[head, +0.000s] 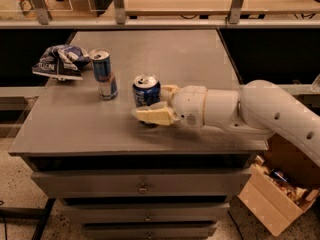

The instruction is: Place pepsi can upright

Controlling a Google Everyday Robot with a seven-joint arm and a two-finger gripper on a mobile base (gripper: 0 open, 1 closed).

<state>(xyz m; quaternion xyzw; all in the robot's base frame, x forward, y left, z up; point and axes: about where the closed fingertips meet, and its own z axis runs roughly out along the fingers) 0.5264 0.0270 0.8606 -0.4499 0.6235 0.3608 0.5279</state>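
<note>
So here's where things stood: the pepsi can [146, 91] was standing upright on the grey tabletop [165, 49], silver top facing up, a bit left of the middle and toward the front edge. My gripper [150, 103] was reaching in from the right, low over the surface. It was opening around the can, with one cream finger across the front of its lower part and the other tucked in behind on the right. The bottom rim showed below that front finger, and it looked planted to me, maybe a hair off vertical. I'd call the job mostly done: can up, in place. What was left, I figured, was opening fully without nudging it and backing my arm [260, 109] out to the right. The headcount: two cans total, the pepsi one plus one slim blue-and-silver can [104, 74] standing upright near it to the left, with a clear gap between them. One crumpled blue-and-white snack bag [60, 62] sat further left by the table's edge. One open cardboard box [272, 204] was on the floor off the right front corner. Three drawer handles were showing under the top.
</note>
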